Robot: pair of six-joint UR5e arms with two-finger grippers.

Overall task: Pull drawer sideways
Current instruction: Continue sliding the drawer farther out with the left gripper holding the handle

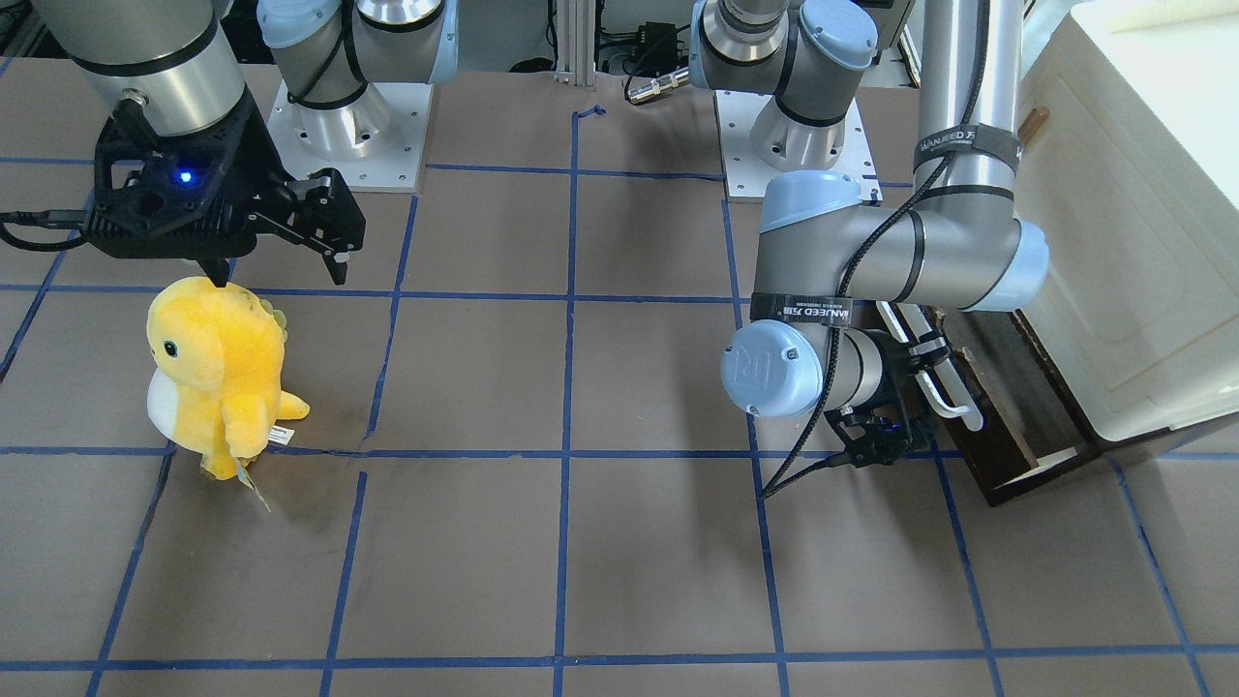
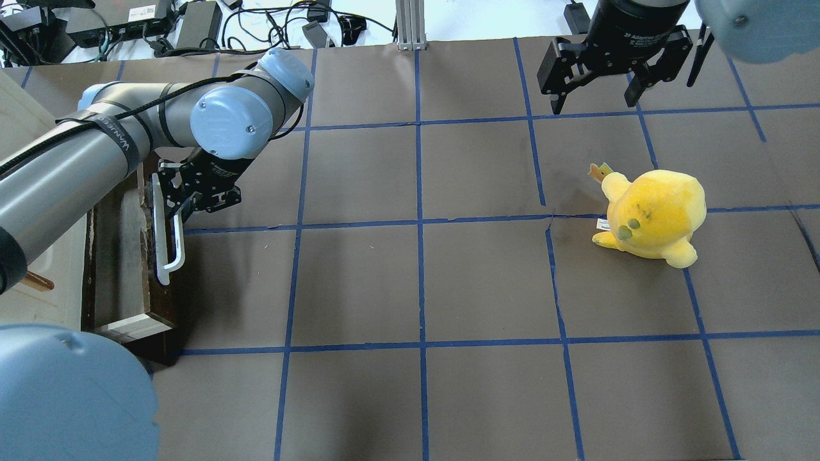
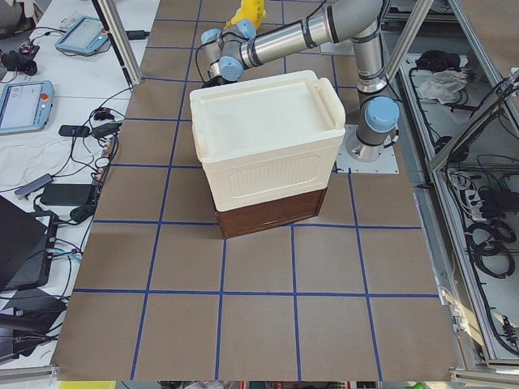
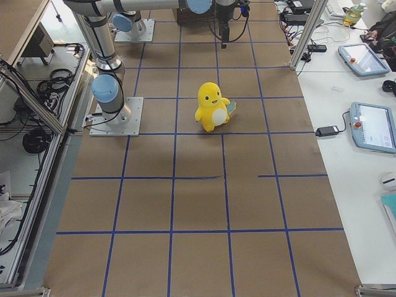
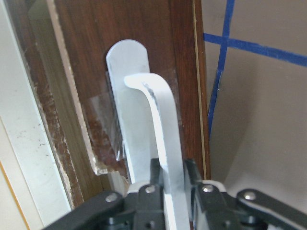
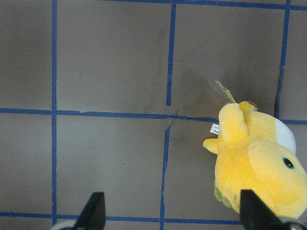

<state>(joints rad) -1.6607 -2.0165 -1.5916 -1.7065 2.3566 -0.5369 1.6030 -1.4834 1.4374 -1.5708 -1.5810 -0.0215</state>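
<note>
Here, the drawer (image 2: 168,307) sits at the base of the cabinet (image 3: 268,154) and stands partly out of it, with a strip of pale interior exposed. The white handle (image 5: 168,139) runs along the drawer front, on the side facing away from the cabinet. The left gripper (image 5: 171,172) is clamped on the handle near its middle, a finger pressed against each side of the bar. The right gripper (image 2: 594,102) hangs wide apart above the table (image 2: 416,288), well away from the cabinet. A yellow toy (image 2: 653,214) stands upright near that gripper, equally far from the cabinet.
</note>
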